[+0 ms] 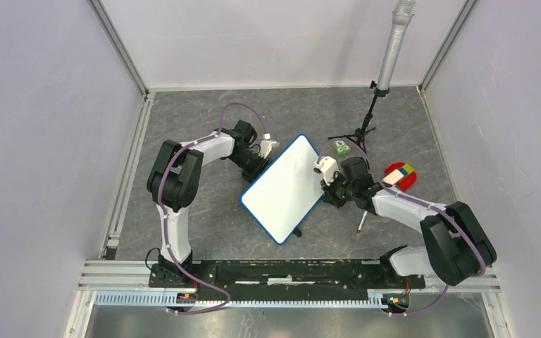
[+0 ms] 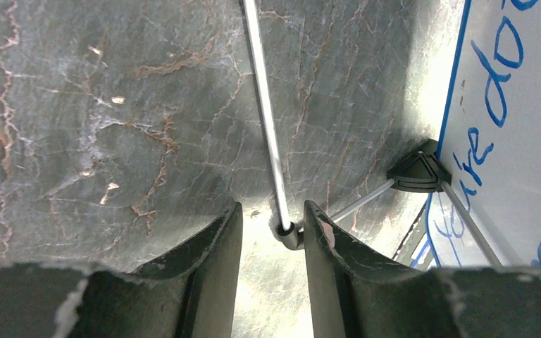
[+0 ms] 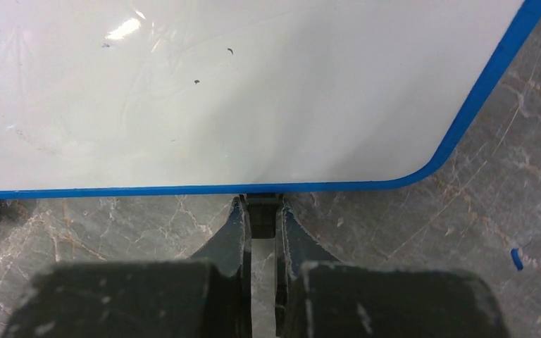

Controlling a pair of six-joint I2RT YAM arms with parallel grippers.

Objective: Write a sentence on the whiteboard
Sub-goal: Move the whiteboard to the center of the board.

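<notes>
While arms flank whiteboard (image 1: 282,190) | right gripper (image 3: 260,204) clamps its foot (image 3: 261,220) | left gripper (image 2: 272,205) half-open around stand wire (image 2: 264,113)

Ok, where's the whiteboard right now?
In the top view the whiteboard sits in the middle of the table, between the left gripper on its left and the right gripper on its right.

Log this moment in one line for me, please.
left gripper: open, astride stand wire | right gripper: shut on foot of whiteboard | upper face: blank
</notes>
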